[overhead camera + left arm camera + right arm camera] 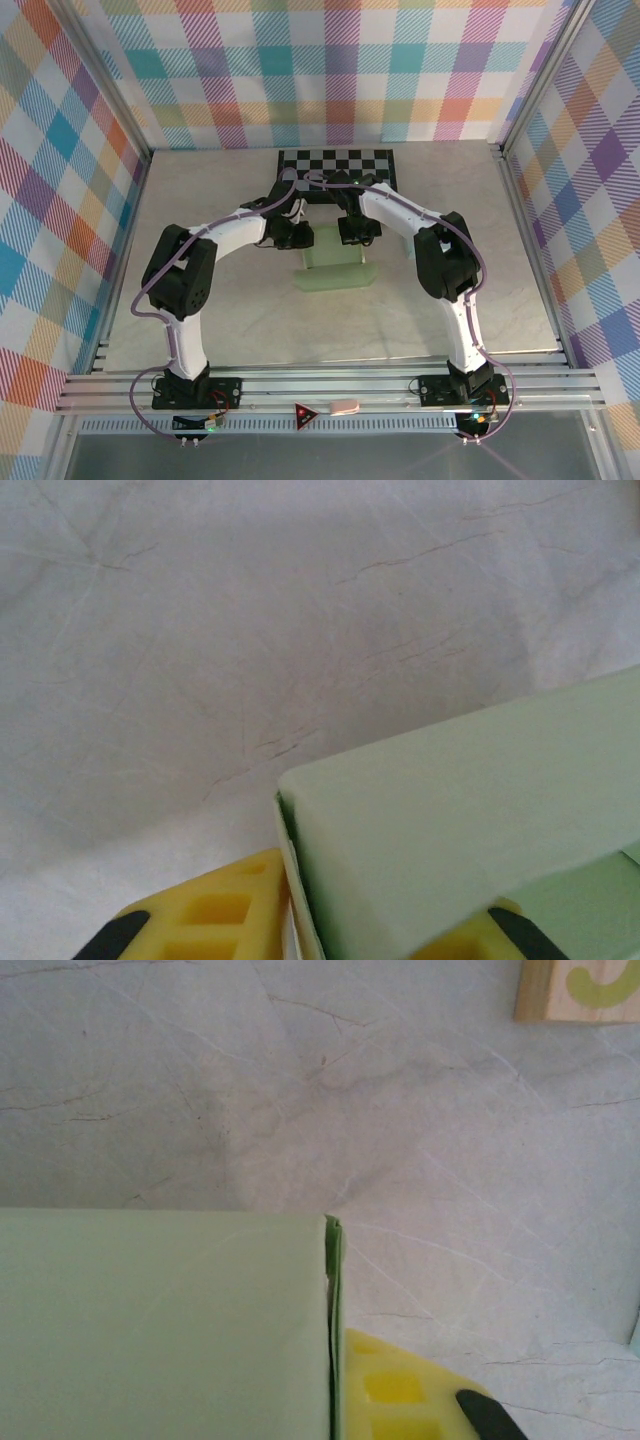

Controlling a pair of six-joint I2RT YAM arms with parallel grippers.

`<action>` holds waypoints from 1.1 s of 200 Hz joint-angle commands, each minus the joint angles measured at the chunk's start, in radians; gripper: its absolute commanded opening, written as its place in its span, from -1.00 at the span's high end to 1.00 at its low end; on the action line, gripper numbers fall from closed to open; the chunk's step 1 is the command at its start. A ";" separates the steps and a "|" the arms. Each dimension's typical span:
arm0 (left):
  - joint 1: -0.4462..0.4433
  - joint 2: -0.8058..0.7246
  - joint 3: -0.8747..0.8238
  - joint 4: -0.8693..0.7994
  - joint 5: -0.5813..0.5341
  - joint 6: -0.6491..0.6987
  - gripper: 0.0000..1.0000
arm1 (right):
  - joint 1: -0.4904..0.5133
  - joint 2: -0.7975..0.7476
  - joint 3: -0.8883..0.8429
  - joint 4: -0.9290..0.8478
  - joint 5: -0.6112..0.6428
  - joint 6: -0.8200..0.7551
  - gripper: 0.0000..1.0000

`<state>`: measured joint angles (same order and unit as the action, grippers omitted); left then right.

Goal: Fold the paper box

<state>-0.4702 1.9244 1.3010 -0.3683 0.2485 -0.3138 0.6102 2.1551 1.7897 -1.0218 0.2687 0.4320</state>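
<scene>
Paper box (pixel 470 800) has one corner inside left gripper (pixel 385 900).

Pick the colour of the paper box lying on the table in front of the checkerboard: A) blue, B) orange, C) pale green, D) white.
C: the paper box on the table is pale green, and both wrist views show the same green panels up close.

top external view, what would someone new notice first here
Two white arms, the left arm and the right arm, arch inward and meet over a pale green paper box at the centre of the table. Behind them a black-and-white checkerboard lies at the far edge, and loud pastel plaid walls ring the cell.
</scene>
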 commanded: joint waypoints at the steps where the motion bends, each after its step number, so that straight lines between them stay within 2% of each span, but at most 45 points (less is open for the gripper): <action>1: -0.012 0.017 0.046 -0.042 -0.089 -0.008 0.65 | 0.008 -0.028 0.023 -0.013 -0.005 -0.004 1.00; 25: -0.020 0.027 0.065 -0.080 -0.144 -0.005 0.67 | 0.009 -0.027 0.031 -0.015 0.000 -0.006 1.00; 45: -0.028 0.042 0.081 -0.117 -0.195 -0.006 0.58 | 0.010 -0.023 0.031 -0.019 0.001 -0.004 1.00; 84: -0.041 0.058 0.093 -0.156 -0.268 -0.011 0.58 | 0.016 -0.024 0.032 -0.036 0.020 0.017 1.00; 161: -0.103 0.088 0.144 -0.260 -0.507 -0.062 0.76 | 0.076 -0.034 0.053 -0.107 0.129 0.192 1.00; 179: -0.110 0.085 0.132 -0.251 -0.531 -0.081 1.00 | 0.078 -0.035 0.048 -0.103 0.120 0.217 1.00; 220: -0.113 0.093 0.127 -0.241 -0.538 -0.112 1.00 | 0.079 -0.033 0.041 -0.098 0.096 0.225 1.00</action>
<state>-0.5758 1.9778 1.4311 -0.5457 -0.1589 -0.3973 0.6537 2.1551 1.8217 -1.0470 0.2943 0.5930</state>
